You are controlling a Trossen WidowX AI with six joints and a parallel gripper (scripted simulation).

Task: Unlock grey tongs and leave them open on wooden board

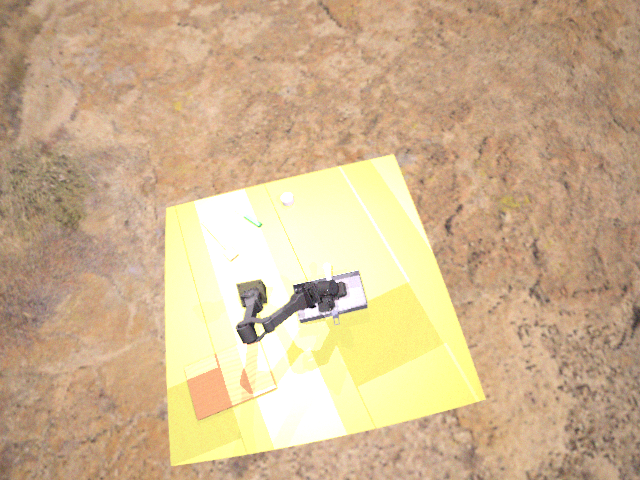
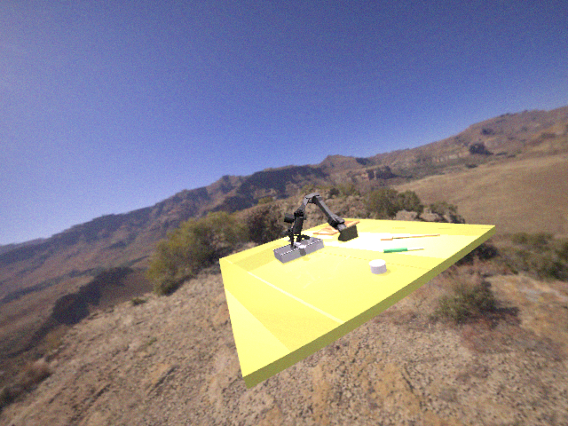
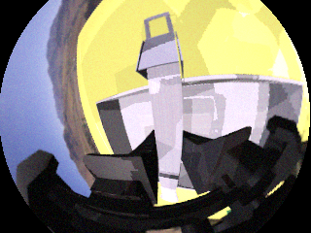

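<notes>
Tongs of grey metal (image 3: 163, 100), long and narrow, are lying across the pale grey rectangular roasting tin (image 3: 227, 107), their long axis crossing its short width. In the wrist view the ringed end is pointing away from the black parallel-jaw gripper (image 3: 170, 171), past the tin's far rim. The gripper is standing directly above and is clamping the tongs' body, probably near mid-length. The orange wooden board (image 1: 209, 392) is lying well apart, beyond the arm's base.

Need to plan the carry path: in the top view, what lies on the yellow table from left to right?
Orange wooden board → green pen → small white cylinder → grey roasting tin, where the claw grips the grey tongs.
</notes>
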